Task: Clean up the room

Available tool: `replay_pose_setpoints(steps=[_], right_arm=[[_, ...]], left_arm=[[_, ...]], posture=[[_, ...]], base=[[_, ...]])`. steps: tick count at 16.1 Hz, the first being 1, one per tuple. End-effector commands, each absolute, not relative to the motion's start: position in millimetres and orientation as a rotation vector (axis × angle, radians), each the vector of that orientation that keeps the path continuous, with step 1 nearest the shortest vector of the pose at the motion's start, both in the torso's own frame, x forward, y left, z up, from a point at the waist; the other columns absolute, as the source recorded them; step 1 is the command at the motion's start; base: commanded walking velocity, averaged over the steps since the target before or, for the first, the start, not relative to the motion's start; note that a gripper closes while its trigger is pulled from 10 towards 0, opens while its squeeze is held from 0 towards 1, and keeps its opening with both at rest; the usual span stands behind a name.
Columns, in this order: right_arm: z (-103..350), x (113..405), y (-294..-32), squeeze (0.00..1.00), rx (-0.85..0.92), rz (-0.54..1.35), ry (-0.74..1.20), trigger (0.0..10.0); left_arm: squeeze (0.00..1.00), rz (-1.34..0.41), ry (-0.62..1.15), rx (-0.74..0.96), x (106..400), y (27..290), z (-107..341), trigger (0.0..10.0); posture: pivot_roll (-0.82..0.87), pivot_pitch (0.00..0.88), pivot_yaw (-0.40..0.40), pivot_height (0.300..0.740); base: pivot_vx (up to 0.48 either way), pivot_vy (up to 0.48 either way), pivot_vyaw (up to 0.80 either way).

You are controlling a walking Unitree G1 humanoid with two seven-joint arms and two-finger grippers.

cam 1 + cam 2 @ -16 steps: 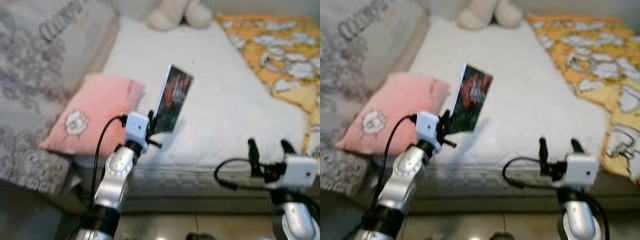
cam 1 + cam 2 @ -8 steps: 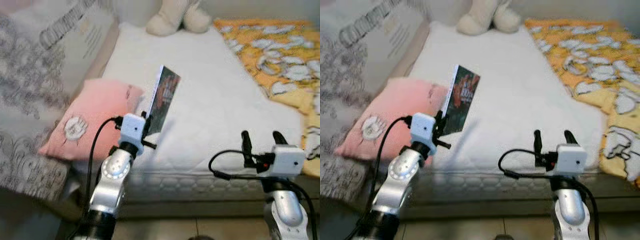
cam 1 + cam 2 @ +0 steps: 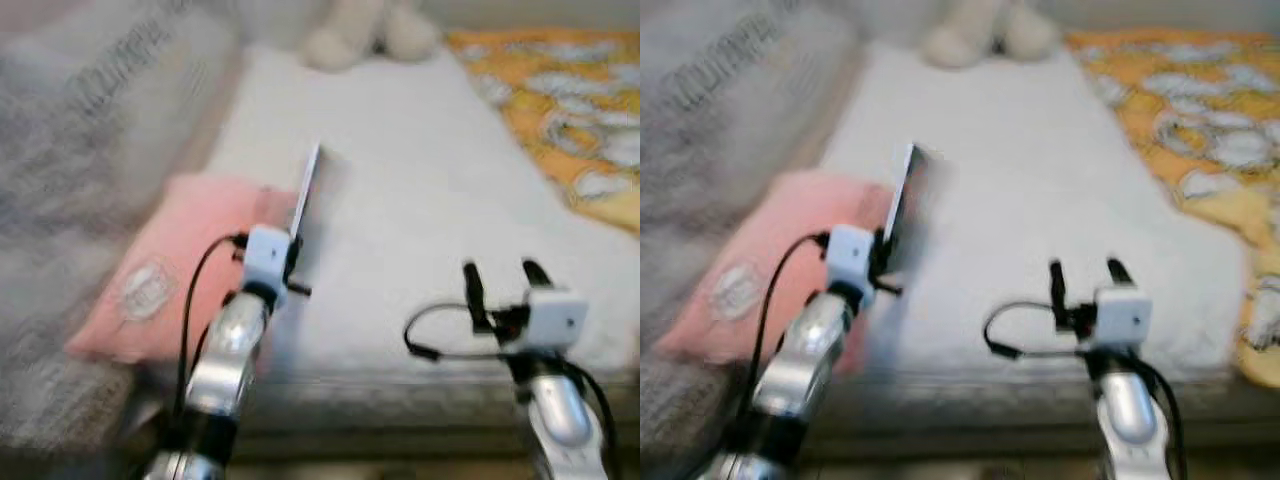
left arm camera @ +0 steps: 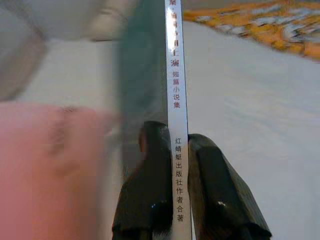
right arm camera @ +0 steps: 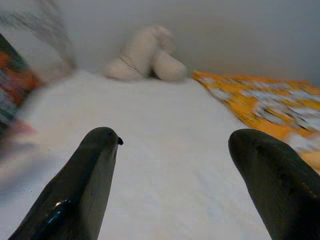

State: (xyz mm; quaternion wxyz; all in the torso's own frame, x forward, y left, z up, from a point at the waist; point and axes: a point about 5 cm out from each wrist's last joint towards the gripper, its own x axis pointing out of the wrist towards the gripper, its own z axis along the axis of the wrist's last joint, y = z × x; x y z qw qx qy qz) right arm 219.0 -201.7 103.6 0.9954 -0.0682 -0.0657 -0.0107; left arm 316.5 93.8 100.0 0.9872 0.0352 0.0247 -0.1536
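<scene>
Head views are blurred. Left gripper (image 4: 175,200) is raised over the near left part of the bed (image 3: 420,190), fingers clamped on the lower end of a book (image 4: 172,90) — one finger on each side, white spine with printed characters facing the wrist camera. Book stands roughly upright, edge-on to the head camera, above the gap between the pink pillow (image 3: 180,260) and the white mattress.

Right gripper (image 5: 185,170) hovers over the near edge of the bed, well apart from the book; fingers spread wide, nothing between them.

Pink pillow lies at the bed's left side, against a grey patterned cover (image 3: 80,150). Orange patterned blanket (image 3: 570,110) on the right side of the bed. Pale plush toy (image 5: 147,55) at the far end, by the wall.
</scene>
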Motion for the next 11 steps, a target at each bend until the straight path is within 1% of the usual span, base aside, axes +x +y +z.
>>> replay_pose_setpoints(steps=[1, 2, 3, 4, 6, 8, 9, 10, 11], right_arm=[[103, 220, -198, 0.0, -0.117, 0.044, -0.098, 10.0], [102, 220, -197, 0.0, -0.113, 0.056, -0.092, 10.0], [102, 219, -195, 0.0, -0.124, 0.092, -0.077, 10.0], [101, 217, -195, 0.0, -0.128, 0.111, -0.064, 10.0], [101, 215, -196, 0.0, -0.133, 0.126, -0.05, 10.0], [103, 211, -197, 0.0, -0.139, 0.152, -0.029, 10.0], [103, 207, -197, 0.0, -0.142, 0.17, -0.011, 10.0], [104, 205, -196, 0.0, -0.144, 0.178, -0.004, 10.0], [105, 201, -195, 0.0, -0.149, 0.194, 0.006, 10.0]], left_arm=[[0.0, -0.331, 0.072, 0.031, 340, 84, 112, 10.0], [0.0, -0.333, 0.086, 0.027, 343, 84, 111, 10.0], [0.0, -0.352, 0.147, -0.025, 356, 77, 111, 10.0], [0.0, -0.366, 0.2, -0.103, 362, 70, 110, 10.0], [0.0, -0.371, 0.248, -0.2, 365, 63, 109, 10.0], [0.0, -0.408, 0.349, -0.308, 365, 53, 102, 10.0], [0.0, -0.429, 0.487, -0.324, 356, 48, 83, 10.0], [0.0, -0.425, 0.543, -0.29, 351, 49, 73, 10.0], [0.0, -0.389, 0.588, -0.203, 346, 55, 62, 10.0]], posture=[[-0.23, 0.0, 0.021, 0.74], [-0.23, 0.0, 0.021, 0.74], [-0.24, 0.0, -0.014, 0.74], [-0.24, 0.0, -0.032, 0.74], [-0.25, 0.0, -0.047, 0.74], [-0.28, 0.033, -0.073, 0.74], [-0.3, 0.066, -0.096, 0.74], [-0.31, 0.074, -0.101, 0.74], [-0.32, 0.08, -0.103, 0.74]], base=[[0.0, 0.0, 0.0], [0.0, 0.0, 0.0], [0.0, 0.0, 0.0], [0.0, 0.0, 0.0], [0.0, 0.0, 0.0], [0.0, 0.0, 0.0], [0.0, 0.0, 0.0], [0.0, 0.0, 0.0], [0.0, 0.0, 0.0]])
